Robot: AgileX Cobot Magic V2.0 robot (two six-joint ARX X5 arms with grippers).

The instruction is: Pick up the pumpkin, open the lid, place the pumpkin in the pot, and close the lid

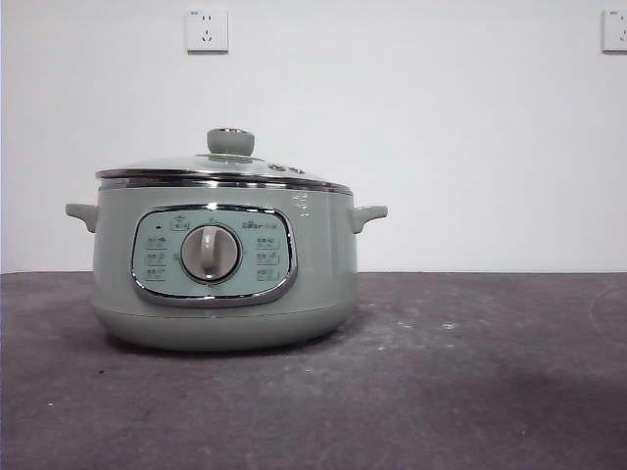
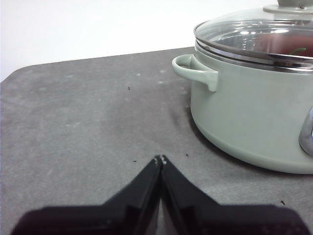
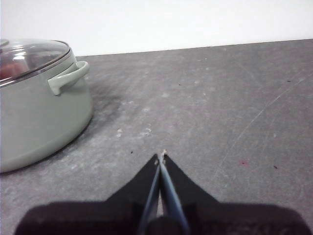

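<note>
The pale green pot stands on the dark table, left of centre, with its dial facing the front camera. Its lid sits closed on the rim, knob upright. Through the lid's glass, an orange-red shape with a bit of green shows inside the pot: the pumpkin, also a reddish blur in the right wrist view. My left gripper is shut and holds nothing, low over the table beside the pot's handle. My right gripper is shut and holds nothing on the pot's other side. Neither arm shows in the front view.
A white wall with two sockets stands behind the table. The grey tabletop stretches bare to the right of the pot. The table's far edge runs behind the pot.
</note>
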